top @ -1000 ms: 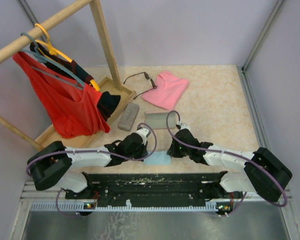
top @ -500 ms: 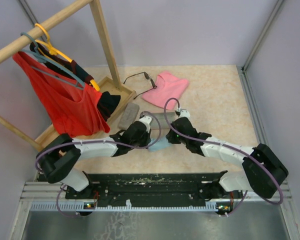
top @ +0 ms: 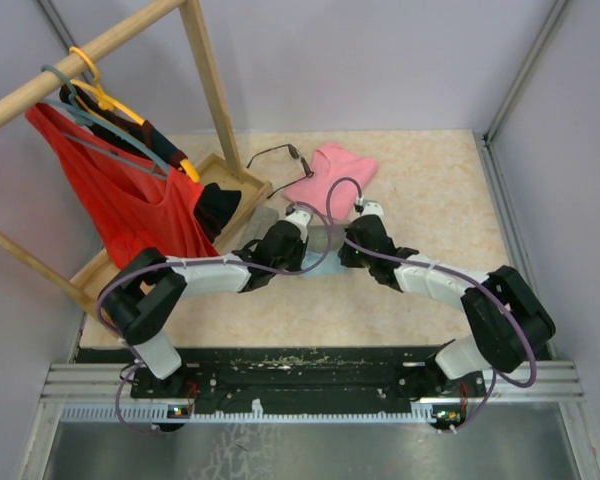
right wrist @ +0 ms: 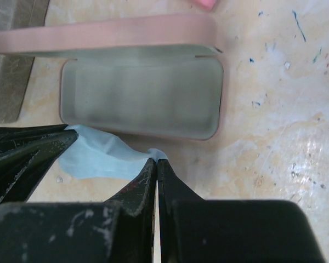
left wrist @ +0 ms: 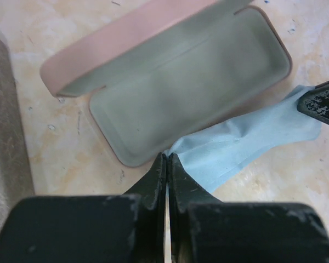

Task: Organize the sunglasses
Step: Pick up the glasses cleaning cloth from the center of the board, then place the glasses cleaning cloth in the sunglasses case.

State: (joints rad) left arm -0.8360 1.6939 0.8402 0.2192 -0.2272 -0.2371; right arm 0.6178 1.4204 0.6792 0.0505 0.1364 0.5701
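Two hangers point(top: 83, 65) sit on the wooden rail point(top: 110, 38) at the far left, with a red garment point(top: 130, 215) drooping from them onto the rack's base tray point(top: 238, 188); right of the tray, a grey case point(top: 261, 219) lies on the desk point(top: 430, 200), partly hidden by the left arm. One pair of sunglasses point(top: 278, 153) is in sight, lying unfolded on the desk at the back, between the tray corner and a pink cloth point(top: 332, 175), just beside the cloth's left edge and apart from both arms; no second pair shows in any view. Nearer the middle, the left fingers point(left wrist: 162, 164) are pressed together on one corner of a light-blue cloth point(left wrist: 247, 142); the cloth stretches across the desk just in front of an open pink case point(left wrist: 192, 87), whose lid stands raised behind its grey-lined tray. At the cloth's other end, the right fingers point(right wrist: 152, 167) are likewise pinched closed on its edge, close to the case's front rim.
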